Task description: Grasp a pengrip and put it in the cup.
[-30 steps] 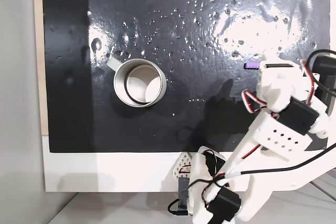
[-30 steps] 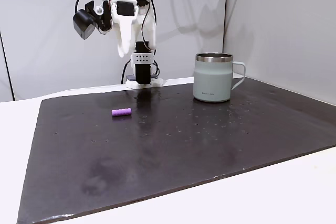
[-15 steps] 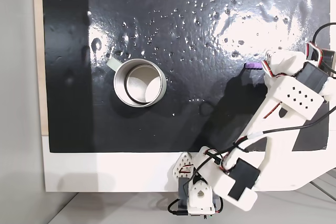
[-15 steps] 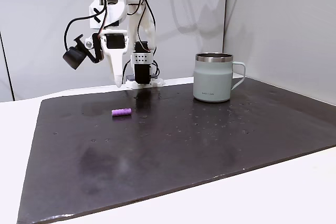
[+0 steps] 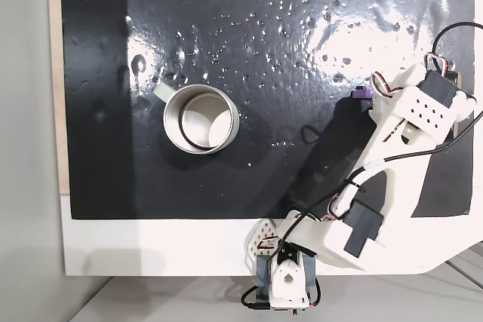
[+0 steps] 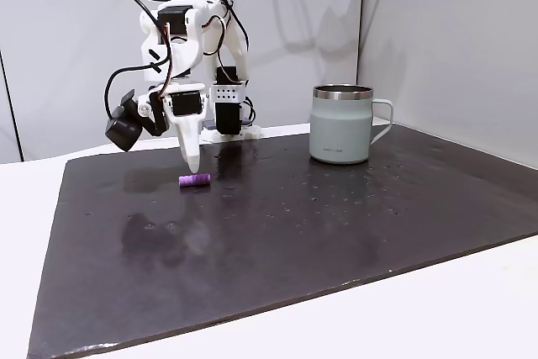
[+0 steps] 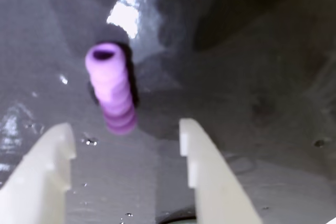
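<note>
Toward the right of the black mat (image 5: 249,50) in a fixed view from above, lying flat: the pengrip (image 5: 362,93), only its left end clear, the rest tucked under the white arm (image 5: 392,164). Seen from the front fixed view, resting on the mat (image 6: 336,233) toward the back left corner, just below the hand (image 6: 192,166), whose pointed tip hangs close over the pengrip (image 6: 195,180) without clearly touching. From the wrist view, partly open: the hand (image 7: 123,145), two pale fingers (image 7: 55,150) apart with nothing pinched, the pengrip (image 7: 111,90) lying just beyond the gap, nearer the left finger, open end facing away. Soft focus there, so perhaps still short of the space between the tips.

Well apart, toward the left-centre of the mat from above: the cup (image 5: 201,118), upright, mouth open, tab handle at its upper left. From the front, the cup (image 6: 343,124) toward the back right, broad bare mat between it and the pengrip.

White bench (image 5: 151,250) showing along the mat's near edge from above, the arm's base bolted there. Ample room between the pengrip and the mat's right edge. Scattered droplets or glints across the mat, hard to tell which.
</note>
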